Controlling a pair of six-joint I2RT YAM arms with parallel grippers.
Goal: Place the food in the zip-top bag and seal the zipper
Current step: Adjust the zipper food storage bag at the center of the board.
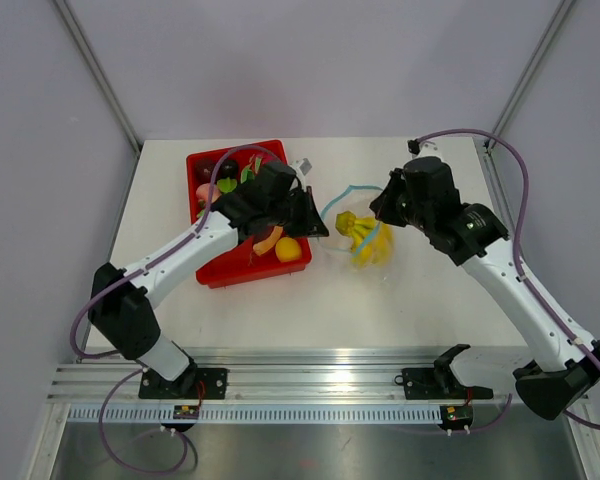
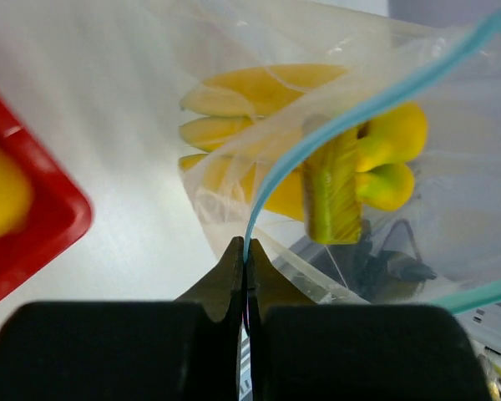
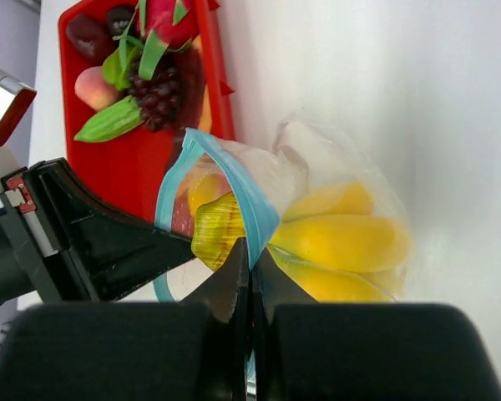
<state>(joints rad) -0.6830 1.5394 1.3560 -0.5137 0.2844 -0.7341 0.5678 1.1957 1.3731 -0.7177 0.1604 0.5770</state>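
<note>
The clear, crinkly zip-top bag (image 1: 372, 248) hangs from the grippers above the smooth white desk (image 1: 430, 300) just right of the glossy red tray (image 1: 235, 270). Its thin teal zipper (image 1: 352, 186) is bowed into an open loop, and a smooth yellow banana bunch (image 1: 363, 232) with a ribbed stem is inside. The left jaws are pressed together on the zipper strip at the tray side of the mouth, and the right jaws pinch the same strip on the opposite side. In the tray lie a round orange citrus (image 1: 288, 249), knobbly purple grapes (image 3: 154, 96) and a pointed green piece (image 3: 108, 125).
</note>
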